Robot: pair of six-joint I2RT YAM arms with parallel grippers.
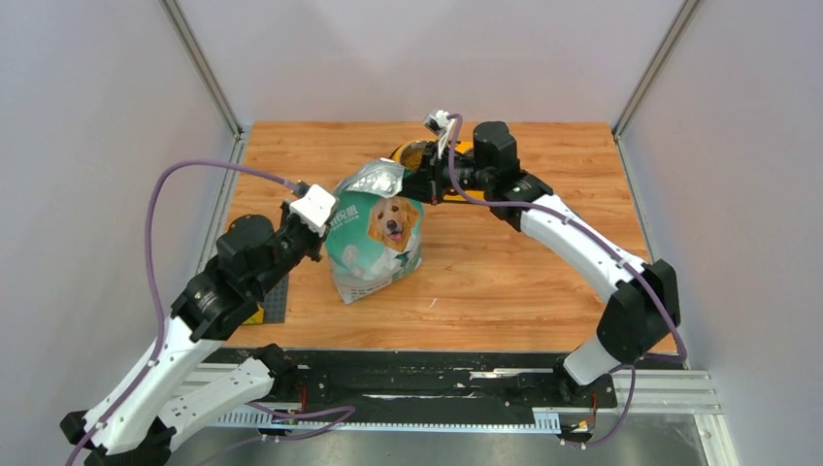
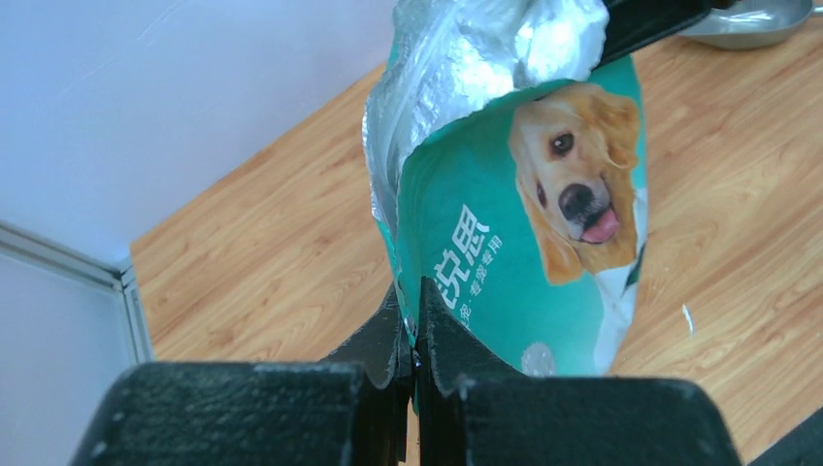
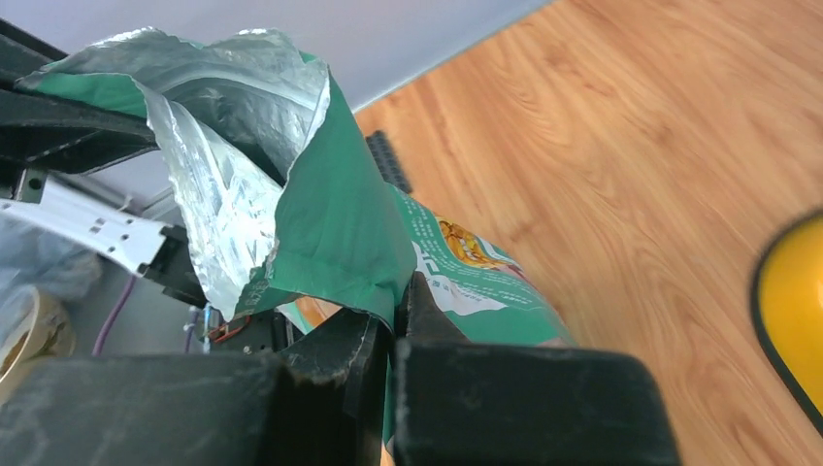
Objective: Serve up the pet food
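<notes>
**Teal-green pouch** (image 2: 505,282), front panel, left wrist view: two large white Chinese characters stand beside the printed dog. The second reads 思; the first is cut off at the pouch's edge. Beneath them runs a smaller white line of characters, too fine to read. Right wrist view: white print and a gold emblem on the pouch, both illegible.

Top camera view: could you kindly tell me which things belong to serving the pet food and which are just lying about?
Job: teal pouch, pinched by left gripper and right gripper; yellow feeder behind it. Kibble itself visible in the feeder.
Lying about: dark studded plate at the table's left edge; small white scrap near the pouch.
</notes>
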